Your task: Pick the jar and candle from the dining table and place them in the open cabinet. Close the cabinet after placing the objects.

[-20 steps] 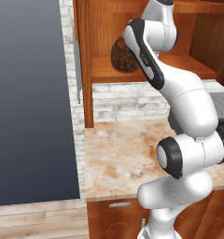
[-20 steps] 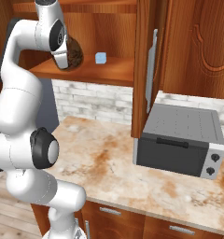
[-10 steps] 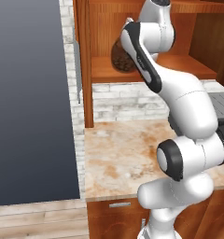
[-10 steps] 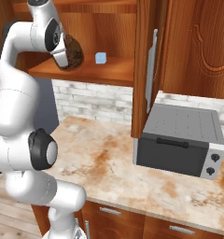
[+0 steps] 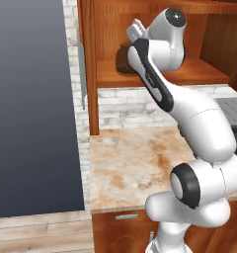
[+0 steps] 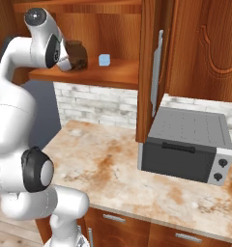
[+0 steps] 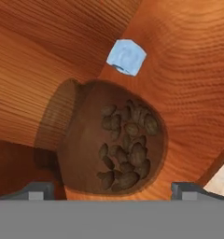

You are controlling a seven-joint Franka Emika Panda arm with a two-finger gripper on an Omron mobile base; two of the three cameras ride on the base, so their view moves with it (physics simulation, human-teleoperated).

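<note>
Glass jar (image 7: 111,142) left standing on the cabinet (image 6: 113,72) shelf beside a blue cube (image 7: 126,56).
Over the last second the arm had drawn back a little and the gripper (image 7: 111,191) widened off the jar; its jaws stood fully spread, one on each side, holding nothing. By my reading, the candle and door remained.

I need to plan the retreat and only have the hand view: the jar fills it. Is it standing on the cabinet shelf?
Observer: Yes, the jar stands upright on the cabinet's lower shelf, near its left end in the right base view.
Operator: What's below that shelf?
Observer: A marbled counter with a grey toaster oven on it.
Operator: Is the door beside me open?
Observer: Yes, a cabinet door stands open edge-on above the oven.
</note>
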